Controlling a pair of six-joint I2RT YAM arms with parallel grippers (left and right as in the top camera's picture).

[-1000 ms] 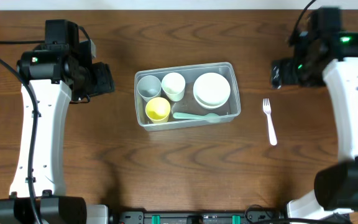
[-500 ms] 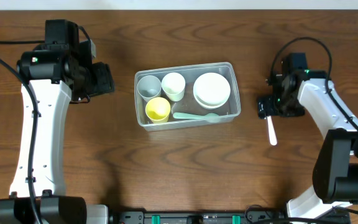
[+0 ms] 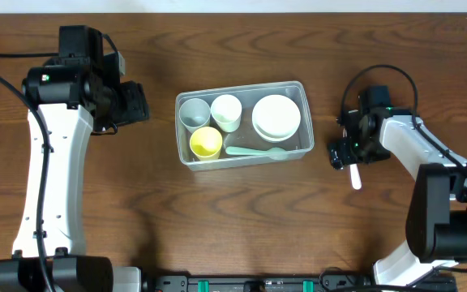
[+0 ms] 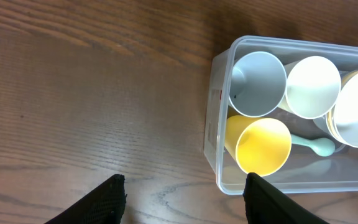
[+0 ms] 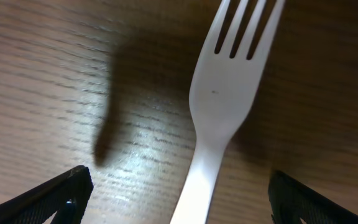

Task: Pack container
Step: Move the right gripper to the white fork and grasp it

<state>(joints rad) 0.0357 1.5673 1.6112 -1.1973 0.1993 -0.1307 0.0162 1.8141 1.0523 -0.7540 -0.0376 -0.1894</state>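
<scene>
Container [image 3: 242, 87]: clear plastic tub, mid-surface, long side running left-right, between the two arms, nothing touching it.
Contents: grey cup [image 3: 194, 112] and white cup [image 3: 226, 111] along the far wall, yellow cup [image 3: 206, 143] in the near-left corner, stacked white bowls [image 3: 276, 116] filling the right end.
Spoon [image 3: 254, 151]: pale green, lying flat along the near wall, from the yellow cup toward the right wall.
Fork [image 5: 225, 93]: white plastic, flat on the surface [image 3: 242, 219], right of the container and apart from its right wall; handle end sticks out toward the near edge.
Right fingers [image 5: 61, 193]: spread, low over the fork, one either side of the handle, wood showing between each tip and the handle.
Left fingers [image 4: 107, 199]: spread, holding nothing, raised left of the container; its left wall shows just inside the right-hand tip.
Room: bare wood left of the container, and a wide band of wood along the near edge.
</scene>
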